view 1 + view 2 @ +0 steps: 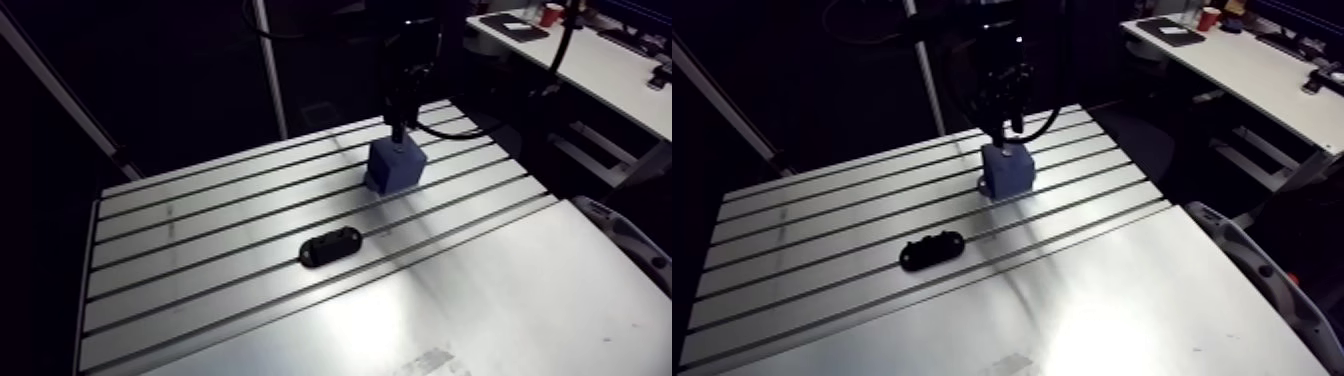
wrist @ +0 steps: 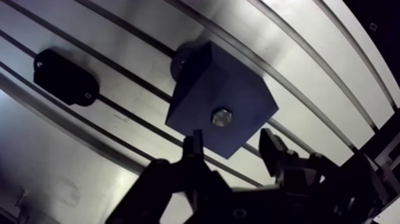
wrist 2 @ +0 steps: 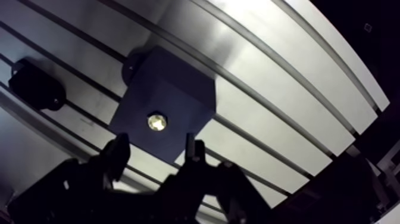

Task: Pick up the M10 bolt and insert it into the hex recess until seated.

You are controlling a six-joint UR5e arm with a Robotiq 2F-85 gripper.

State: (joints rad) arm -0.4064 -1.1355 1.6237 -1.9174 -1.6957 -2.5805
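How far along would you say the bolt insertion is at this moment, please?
Not done yet: the bolt stands in the top face of the blue block, with its head still raised well above it. In hand: nothing; the gripper hangs over the block with its fingers apart, clear of the bolt. Left: getting the bolt down into the recess until it is seated, and pulling away.

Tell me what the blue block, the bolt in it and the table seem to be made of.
The blue block looks like matte plastic, perhaps printed: dull even colour, no glints. The bolt seems metal: its head shines. The table looks like brushed aluminium: streaky reflections.
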